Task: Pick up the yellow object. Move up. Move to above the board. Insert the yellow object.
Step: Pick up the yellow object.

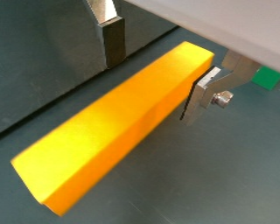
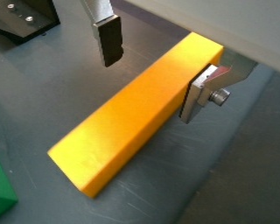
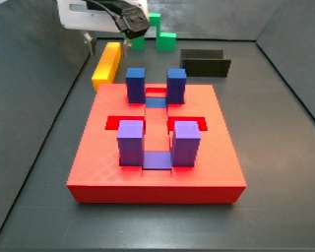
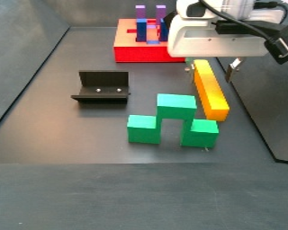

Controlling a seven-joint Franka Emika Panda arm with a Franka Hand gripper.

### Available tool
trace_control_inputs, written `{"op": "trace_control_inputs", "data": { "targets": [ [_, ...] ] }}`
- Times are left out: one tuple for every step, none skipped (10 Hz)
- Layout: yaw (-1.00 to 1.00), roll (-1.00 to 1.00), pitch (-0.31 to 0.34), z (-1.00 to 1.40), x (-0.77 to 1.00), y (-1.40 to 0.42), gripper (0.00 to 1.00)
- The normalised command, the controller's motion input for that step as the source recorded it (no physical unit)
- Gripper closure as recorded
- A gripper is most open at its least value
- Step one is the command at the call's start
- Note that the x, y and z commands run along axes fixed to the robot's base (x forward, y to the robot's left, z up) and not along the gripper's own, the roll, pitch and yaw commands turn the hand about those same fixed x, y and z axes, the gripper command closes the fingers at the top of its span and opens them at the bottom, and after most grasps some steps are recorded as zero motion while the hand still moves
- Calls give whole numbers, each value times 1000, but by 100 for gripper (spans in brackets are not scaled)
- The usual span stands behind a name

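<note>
The board [image 3: 157, 167], a large flat red slab, lies on the dark floor [image 3: 272, 148] and fills the near middle of a side view; in a side view from the opposite end it appears at the far edge [image 4: 132, 49]. Blue and purple upright blocks [image 3: 129, 141] stand in its recesses. The yellow object [image 3: 107, 64], a long yellow-orange bar, lies flat on the floor beyond the board's far left corner, apart from the board; in a side view [image 4: 209, 88] it runs from far to near, just right of the green stepped block [image 4: 171, 119]. The fixture [image 4: 101, 87], a dark L-shaped bracket, stands to the left of the green block; in a side view [image 3: 205, 66] it sits far right of the board. The gripper [image 4: 212, 65] hangs over the bar's middle, under the white wrist housing [image 4: 219, 36]. In both wrist views the fingers straddle the bar with the jaws apart: one silver plate [image 1: 205, 92] is against or very near the bar's side face, while the dark pad of the other finger [image 2: 108, 41] stands clear of the opposite face. The bar [image 2: 136, 112] rests on the floor between them, not clamped.
</note>
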Motion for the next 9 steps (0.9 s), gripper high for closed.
{"op": "trace_control_inputs", "data": {
  "targets": [
    [0,6,-23,-189,223,0,0],
    [0,10,-29,-231,94,-3,0],
    [0,0,-27,-214,0,-6,0],
    [-71,0,0,-23,-191,0,0],
    [-74,30,0,0,-226,-3,0],
    [0,33,-16,-26,-63,-169,0],
    [0,59,-14,-14,-11,-183,0],
    [0,70,-19,-83,-17,-134,0],
    [0,37,-23,-91,-23,-40,0]
  ]
}}
